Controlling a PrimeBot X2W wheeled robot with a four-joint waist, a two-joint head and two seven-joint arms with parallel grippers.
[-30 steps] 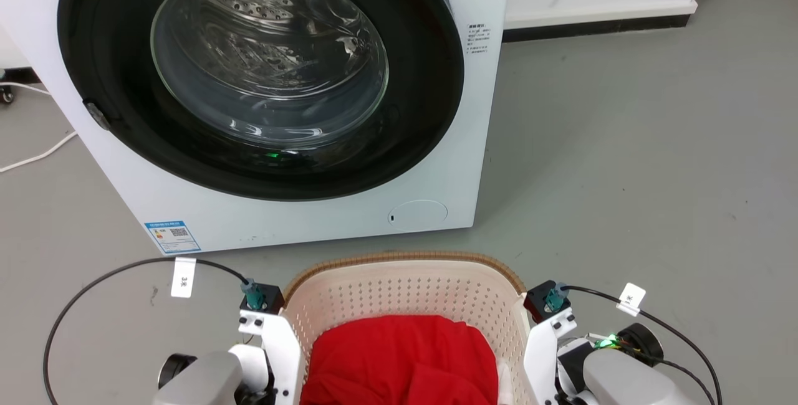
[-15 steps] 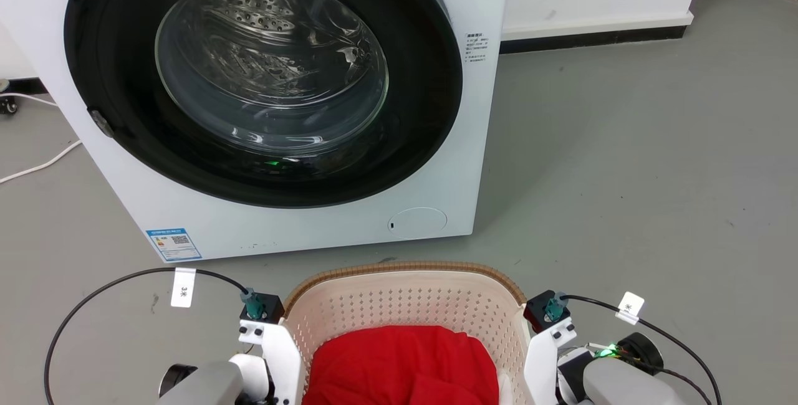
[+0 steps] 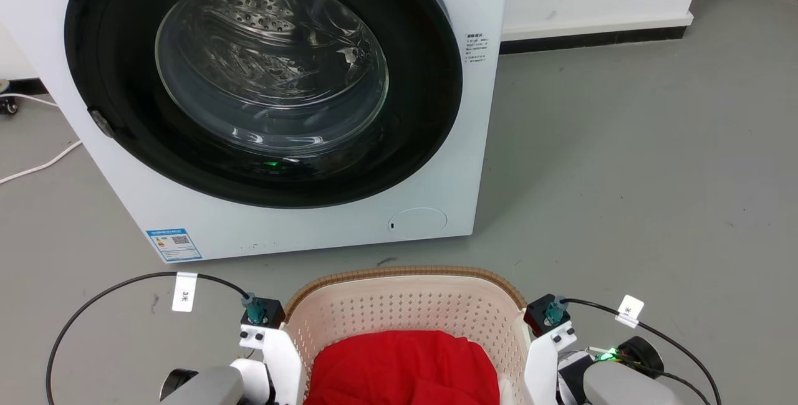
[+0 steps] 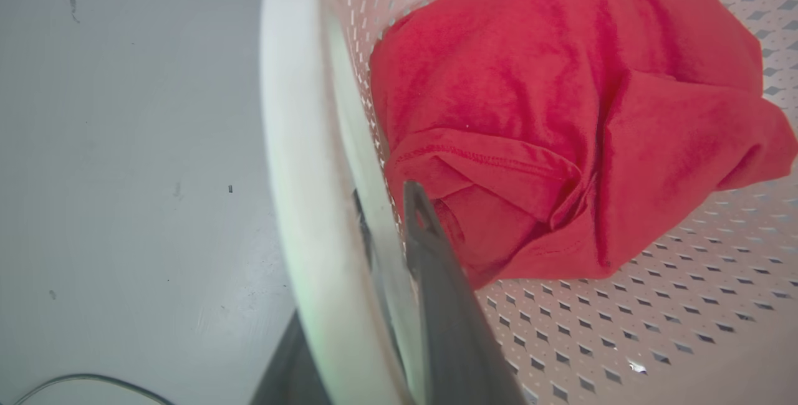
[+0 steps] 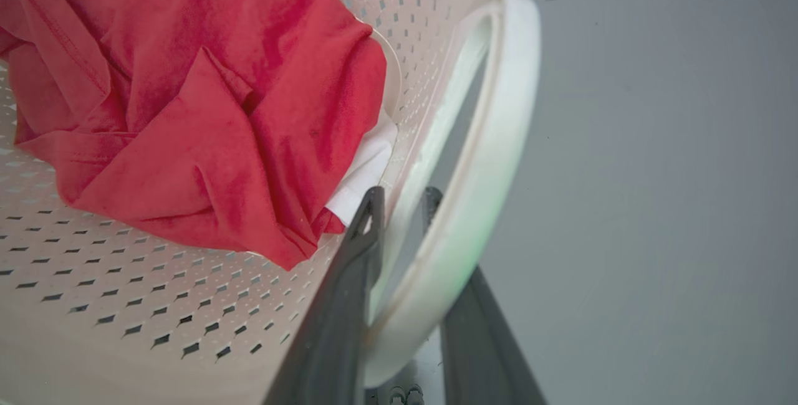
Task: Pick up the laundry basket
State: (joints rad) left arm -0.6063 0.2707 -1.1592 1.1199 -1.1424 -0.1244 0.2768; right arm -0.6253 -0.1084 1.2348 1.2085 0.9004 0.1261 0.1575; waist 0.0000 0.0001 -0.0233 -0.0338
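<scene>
The laundry basket [image 3: 405,275] sits at the bottom middle of the head view, cream and perforated with a brown woven rim. A red garment [image 3: 402,367] lies inside it. My two white wrists flank its sides, left [image 3: 268,343] and right [image 3: 548,343]. In the left wrist view my left gripper [image 4: 383,200] is shut on the basket's side wall [image 4: 299,143], one dark finger [image 4: 436,268] inside beside the red garment [image 4: 561,112]. In the right wrist view my right gripper [image 5: 402,198] is shut on the opposite wall by the white handle [image 5: 499,143].
A white front-loading washing machine [image 3: 480,143] with its round glass door [image 3: 268,62] shut stands just beyond the basket. Grey floor [image 3: 654,193] spreads to the right up to a wall with a dark baseboard [image 3: 592,40]. A white cable [image 3: 37,165] lies at the left.
The head camera shifted slightly at first. Since then the basket and both wrists have slid a little toward the bottom of the head view, uncovering a dark floor mark beyond the rim.
</scene>
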